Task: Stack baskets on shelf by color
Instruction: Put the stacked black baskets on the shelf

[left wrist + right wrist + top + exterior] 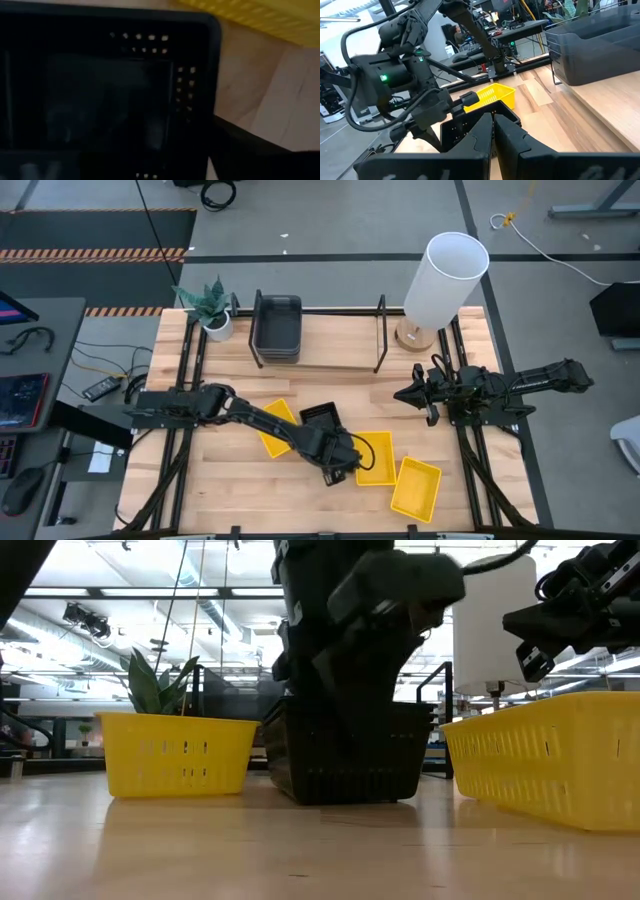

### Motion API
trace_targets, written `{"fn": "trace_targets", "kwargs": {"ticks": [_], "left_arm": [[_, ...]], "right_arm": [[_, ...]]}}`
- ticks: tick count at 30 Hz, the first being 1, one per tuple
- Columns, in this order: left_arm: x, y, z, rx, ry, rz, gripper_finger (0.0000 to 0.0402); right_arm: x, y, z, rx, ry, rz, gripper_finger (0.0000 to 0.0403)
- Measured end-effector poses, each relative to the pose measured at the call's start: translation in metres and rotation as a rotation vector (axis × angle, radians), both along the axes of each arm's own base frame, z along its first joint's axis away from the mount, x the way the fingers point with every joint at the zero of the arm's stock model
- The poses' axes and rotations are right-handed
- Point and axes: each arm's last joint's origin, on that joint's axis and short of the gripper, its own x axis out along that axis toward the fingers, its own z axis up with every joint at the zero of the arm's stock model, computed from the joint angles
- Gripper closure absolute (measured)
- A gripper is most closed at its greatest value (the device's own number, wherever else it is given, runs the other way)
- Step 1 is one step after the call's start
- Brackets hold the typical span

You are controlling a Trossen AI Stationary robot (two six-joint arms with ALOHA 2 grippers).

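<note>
**Left arm down at the black basket, grey stack on the shelf**

In the overhead picture we see the left gripper (338, 465) low of centre, down at the black basket (322, 423) on the slatted table (460, 510). Whether its claw is wide, narrow or clamped on the rim, we cannot tell. From table height the black basket (345, 755) sits flat on the wood with the arm over it. Three yellow baskets lie round it: one (276, 424) to its left, one (376, 457) just right of the gripper, one (416, 487) toward the lower right. The dark grey baskets (277, 325) stand stacked at the left end of the shelf (340, 345), upper centre. The right gripper (412, 394) hangs at mid right, its fingers (470, 145) brought together on nothing. A white lamp (443, 280) and a potted plant (210, 305) flank the shelf.
</note>
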Motion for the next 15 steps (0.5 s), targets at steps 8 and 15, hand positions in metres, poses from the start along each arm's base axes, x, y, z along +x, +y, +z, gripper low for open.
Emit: {"fn": "trace_targets", "kwargs": {"ticks": [8,15], "left_arm": [[-0.001,0.003,-0.002,0.003,0.039,-0.063,0.0382],[-0.004,0.012,0.027,0.006,0.034,-0.138,0.0388]], "right_arm": [[0.0,0.0,0.0,0.0,0.0,0.0,0.0378],[0.0,0.0,0.0,0.0,0.0,0.001,0.0378]]}}
